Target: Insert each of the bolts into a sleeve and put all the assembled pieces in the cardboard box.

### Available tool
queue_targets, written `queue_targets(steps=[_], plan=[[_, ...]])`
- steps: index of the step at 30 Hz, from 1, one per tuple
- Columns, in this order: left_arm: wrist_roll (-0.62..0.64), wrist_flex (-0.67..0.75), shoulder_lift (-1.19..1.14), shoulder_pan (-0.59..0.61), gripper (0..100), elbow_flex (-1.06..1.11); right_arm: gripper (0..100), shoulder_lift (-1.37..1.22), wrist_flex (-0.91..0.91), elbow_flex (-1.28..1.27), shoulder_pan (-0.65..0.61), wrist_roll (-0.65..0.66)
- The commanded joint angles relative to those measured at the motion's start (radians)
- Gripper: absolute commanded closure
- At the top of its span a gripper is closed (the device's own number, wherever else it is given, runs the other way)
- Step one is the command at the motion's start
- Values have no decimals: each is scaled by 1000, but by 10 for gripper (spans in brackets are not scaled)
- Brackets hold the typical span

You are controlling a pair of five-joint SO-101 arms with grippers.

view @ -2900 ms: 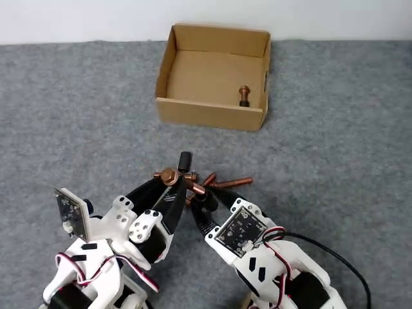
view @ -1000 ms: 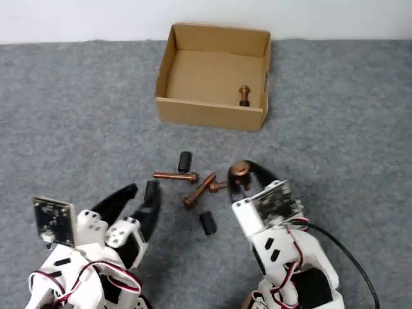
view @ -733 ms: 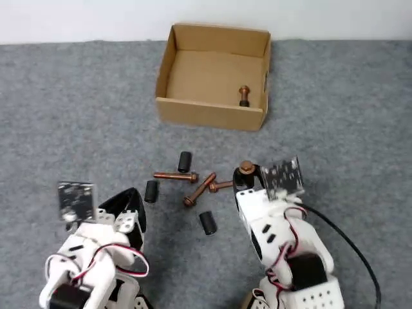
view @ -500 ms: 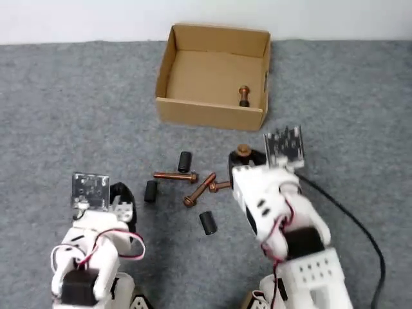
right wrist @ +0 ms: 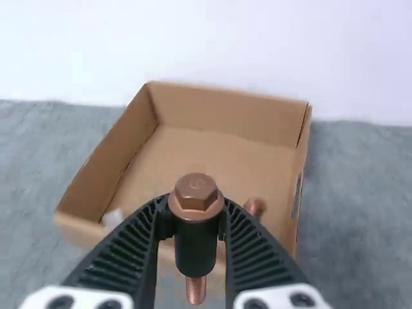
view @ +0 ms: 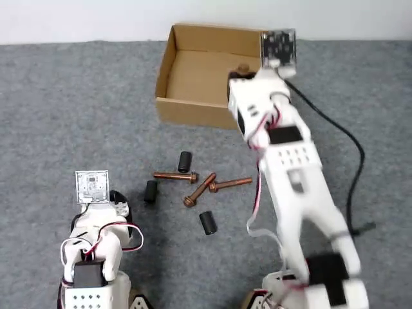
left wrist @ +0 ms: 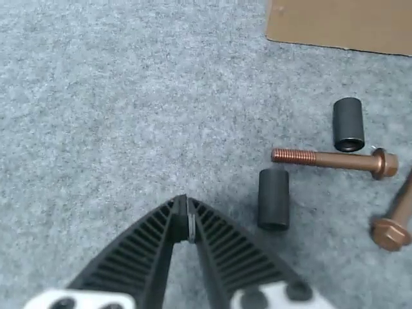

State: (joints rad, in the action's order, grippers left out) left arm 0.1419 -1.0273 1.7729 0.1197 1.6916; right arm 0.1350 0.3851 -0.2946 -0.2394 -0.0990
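The right gripper (right wrist: 195, 215) pinches a sleeved bolt (right wrist: 195, 193), the cardboard box (right wrist: 222, 119) just beyond its fingertips; the left gripper (left wrist: 185, 215) is pressed together, a sleeve (left wrist: 273, 198) beside it.

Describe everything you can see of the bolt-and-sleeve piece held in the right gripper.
The assembled piece is a copper-coloured metal bolt pushed through a matt black cylindrical sleeve. Its flanged hexagonal head sits against one end of the sleeve, and the threaded tip pokes out of the other. The right gripper is shut on it, its black ribbed fingers pressing the sleeve from both sides just under the head. It is held in the air, touching nothing else, close to the open brown cardboard box.
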Motion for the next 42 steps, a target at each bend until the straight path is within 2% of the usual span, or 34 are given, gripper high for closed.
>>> queue_targets(steps=[1, 7, 10, 15, 19, 22, 25, 27, 33, 37, 42], plan=[[-3, 21, 3, 5, 995, -7, 991, -185, -58, 258, 8, -8], [-3, 20, 3, 5, 995, -7, 991, -562, -56, 601, 5, -5], [-3, 20, 3, 5, 995, -7, 991, -739, -38, 747, 1, 61], [-3, 25, 2, 5, 995, -7, 991, -977, 101, 988, -16, 172], [-3, 26, 2, 5, 995, -7, 988, -1127, 254, 1201, -22, 203], [-3, 26, 2, 5, 995, -7, 933, -1218, 349, 1361, -24, 204], [-3, 26, 2, 5, 995, -7, 841, -1288, 447, 1511, -25, 204], [-3, 26, 2, 5, 995, -7, 829, -1323, 507, 1603, -27, 204], [-3, 26, 2, 5, 995, -7, 908, -1362, 659, 1843, -30, 204], [-3, 26, 2, 9, 995, -7, 994, -1360, 828, 1982, -56, 203], [-3, 26, 2, 11, 995, -7, 991, -1287, 975, 1976, -82, 198]])
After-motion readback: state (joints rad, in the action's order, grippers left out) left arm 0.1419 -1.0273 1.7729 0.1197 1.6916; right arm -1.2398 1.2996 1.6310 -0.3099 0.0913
